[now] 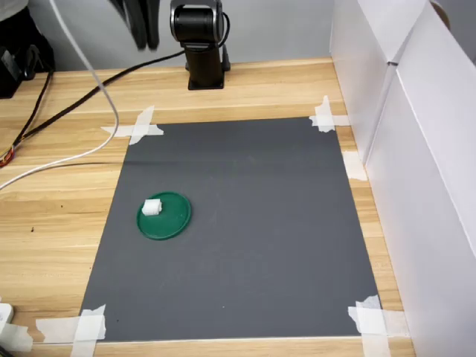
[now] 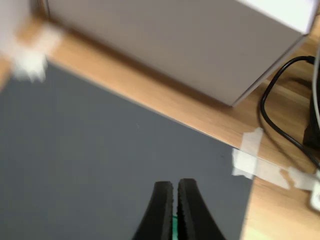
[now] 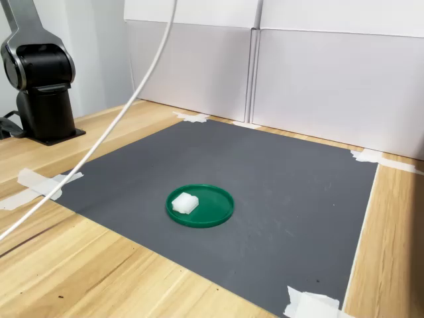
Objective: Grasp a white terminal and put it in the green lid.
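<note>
Already the white terminal (image 3: 185,203) lies inside the green lid (image 3: 211,211) on the dark mat (image 3: 278,179). Farther back, the pincer (image 2: 175,192) is closed and empty; best keep it raised, clear of the table (image 3: 79,265).

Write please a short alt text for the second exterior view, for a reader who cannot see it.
A small white terminal lies inside a round green lid on a dark grey mat taped to a wooden table. The arm's black base stands at the second exterior view's left.
</note>
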